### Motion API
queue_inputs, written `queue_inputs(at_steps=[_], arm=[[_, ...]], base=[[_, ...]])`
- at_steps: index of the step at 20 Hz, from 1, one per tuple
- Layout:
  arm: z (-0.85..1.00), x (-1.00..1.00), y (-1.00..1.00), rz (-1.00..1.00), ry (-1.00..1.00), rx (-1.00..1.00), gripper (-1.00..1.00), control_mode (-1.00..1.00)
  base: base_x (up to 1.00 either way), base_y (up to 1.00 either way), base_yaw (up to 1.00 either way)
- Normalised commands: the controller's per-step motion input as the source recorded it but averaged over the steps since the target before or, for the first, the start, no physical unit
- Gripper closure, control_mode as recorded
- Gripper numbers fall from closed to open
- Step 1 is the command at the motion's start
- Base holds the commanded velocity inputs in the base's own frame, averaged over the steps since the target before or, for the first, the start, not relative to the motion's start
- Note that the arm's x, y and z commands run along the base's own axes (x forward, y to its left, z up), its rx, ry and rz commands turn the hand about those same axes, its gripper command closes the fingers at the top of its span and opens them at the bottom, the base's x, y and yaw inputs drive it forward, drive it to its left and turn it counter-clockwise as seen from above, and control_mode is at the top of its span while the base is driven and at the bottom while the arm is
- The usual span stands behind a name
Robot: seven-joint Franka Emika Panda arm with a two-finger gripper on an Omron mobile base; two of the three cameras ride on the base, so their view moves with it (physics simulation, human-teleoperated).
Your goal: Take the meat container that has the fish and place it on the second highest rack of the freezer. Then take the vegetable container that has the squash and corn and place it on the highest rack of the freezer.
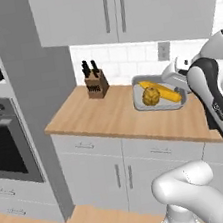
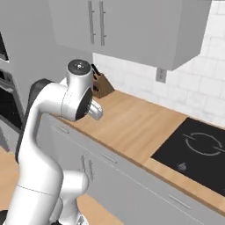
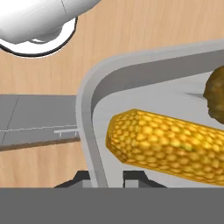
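The vegetable container [image 1: 158, 107] is a grey tray holding a yellow corn cob [image 1: 165, 93] and a brownish squash [image 1: 151, 96]. It hangs tilted above the wooden counter [image 1: 109, 116], held by its right rim in my gripper [image 1: 182, 92]. In the hand view the tray's wall [image 3: 87, 113] runs down between my two fingertips, with my gripper [image 3: 107, 179] shut on it. The corn [image 3: 166, 144] lies just inside the wall and the squash [image 3: 216, 96] sits at the right edge. The meat container with the fish and the freezer are out of view.
A knife block [image 1: 95, 83] stands at the back left of the counter. A wall oven [image 1: 5, 144] is set in the tall unit to the left. A black cooktop [image 2: 197, 149] lies to the right, upper cabinets [image 1: 118, 9] hang overhead, and drawers [image 1: 118, 175] sit below.
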Motion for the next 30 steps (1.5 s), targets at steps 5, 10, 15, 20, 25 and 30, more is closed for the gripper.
queue_inputs(at_steps=[5, 10, 15, 20, 25, 30], arm=[[0.00, 0.00, 0.00, 0.00, 0.00, 0.00, 1.00, 1.00], [0.00, 0.00, 0.00, 0.00, 0.00, 0.00, 1.00, 1.00], [0.00, 0.00, 0.00, 0.00, 0.00, 0.00, 1.00, 1.00], [0.00, 0.00, 0.00, 0.00, 0.00, 0.00, 1.00, 1.00], [0.00, 0.00, 0.00, 0.00, 0.00, 0.00, 1.00, 1.00], [0.00, 0.00, 0.00, 0.00, 0.00, 0.00, 1.00, 1.00]], base=[[-0.07, 0.58, 0.85], [0.00, 0.54, 1.00], [0.03, 0.65, 0.93], [0.39, 0.60, 0.50], [0.92, 0.03, 0.05], [1.00, -0.03, -0.01]])
